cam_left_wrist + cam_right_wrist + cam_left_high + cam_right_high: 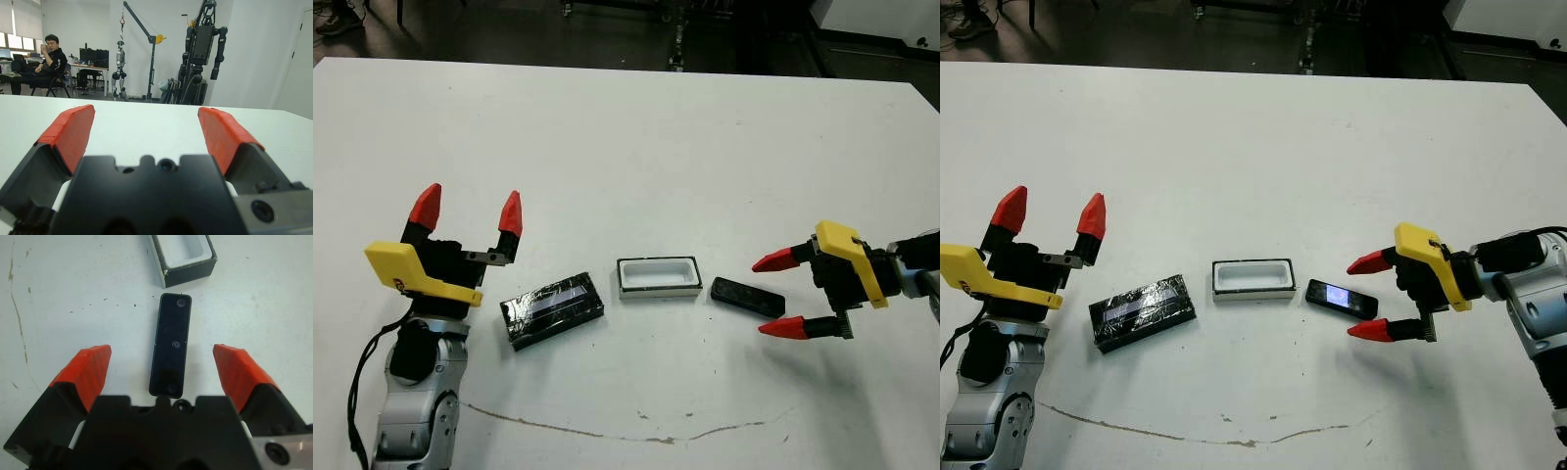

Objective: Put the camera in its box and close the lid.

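Two wide-open grippers: left (470,223) idle, right (785,294) just right of the camera (747,296), lower right beside the box (657,277); thin, stiff, probably light and slick, best pinched across its long edges

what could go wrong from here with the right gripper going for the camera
The camera lies flat and thin on the table, so the open right gripper may slip off it or push it along. Its far end sits close to the box, so a push might knock the box. The lid lies beyond, near the open left gripper.
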{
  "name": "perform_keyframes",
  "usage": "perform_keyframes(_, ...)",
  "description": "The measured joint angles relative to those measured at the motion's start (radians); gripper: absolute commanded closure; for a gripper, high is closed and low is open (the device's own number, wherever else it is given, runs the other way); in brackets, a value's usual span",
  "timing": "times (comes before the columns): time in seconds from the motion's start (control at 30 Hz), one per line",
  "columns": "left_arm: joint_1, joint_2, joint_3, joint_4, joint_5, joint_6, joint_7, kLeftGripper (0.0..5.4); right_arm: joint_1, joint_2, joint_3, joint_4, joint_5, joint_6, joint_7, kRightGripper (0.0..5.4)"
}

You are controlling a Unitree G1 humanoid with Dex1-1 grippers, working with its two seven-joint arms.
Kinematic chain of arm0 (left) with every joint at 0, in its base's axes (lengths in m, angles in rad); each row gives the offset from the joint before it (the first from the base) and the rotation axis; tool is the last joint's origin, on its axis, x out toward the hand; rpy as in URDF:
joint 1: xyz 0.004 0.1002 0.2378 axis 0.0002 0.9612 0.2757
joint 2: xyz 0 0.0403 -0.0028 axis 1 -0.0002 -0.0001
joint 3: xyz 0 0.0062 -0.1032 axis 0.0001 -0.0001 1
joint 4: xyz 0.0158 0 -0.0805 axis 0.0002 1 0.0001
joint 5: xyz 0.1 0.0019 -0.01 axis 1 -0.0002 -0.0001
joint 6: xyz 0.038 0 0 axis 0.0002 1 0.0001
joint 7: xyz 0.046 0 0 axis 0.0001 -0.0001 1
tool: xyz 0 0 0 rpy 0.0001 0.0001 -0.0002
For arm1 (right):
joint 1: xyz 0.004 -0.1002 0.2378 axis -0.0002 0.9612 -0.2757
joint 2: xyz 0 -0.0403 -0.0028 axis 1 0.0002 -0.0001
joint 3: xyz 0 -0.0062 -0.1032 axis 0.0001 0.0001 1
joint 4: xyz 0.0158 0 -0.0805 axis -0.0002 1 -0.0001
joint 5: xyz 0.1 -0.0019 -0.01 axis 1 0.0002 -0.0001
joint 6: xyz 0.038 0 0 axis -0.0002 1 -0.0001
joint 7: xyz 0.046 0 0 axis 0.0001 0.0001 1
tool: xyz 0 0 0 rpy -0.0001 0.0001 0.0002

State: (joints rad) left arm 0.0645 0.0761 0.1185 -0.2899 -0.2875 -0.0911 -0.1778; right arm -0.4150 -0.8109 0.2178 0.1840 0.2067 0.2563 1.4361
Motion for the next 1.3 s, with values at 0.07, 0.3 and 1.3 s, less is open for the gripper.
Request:
perform_keyframes(0.07, 0.000, 0.000, 0.000, 0.000, 0.002, 0.000, 0.000, 0.01, 0.004, 0.000, 0.001, -0.005, 0.000, 0.004, -0.006, 0.00)
perform_keyframes(0.3, 0.000, 0.000, 0.000, 0.000, 0.003, 0.000, 0.000, 0.01, 0.020, 0.010, 0.001, -0.012, 0.000, 0.015, -0.019, 0.00)
perform_keyframes(1.3, 0.003, 0.000, 0.000, 0.000, -0.005, 0.000, -0.001, 0.00, 0.080, 0.018, -0.009, -0.071, -0.003, 0.037, -0.093, 2.57)
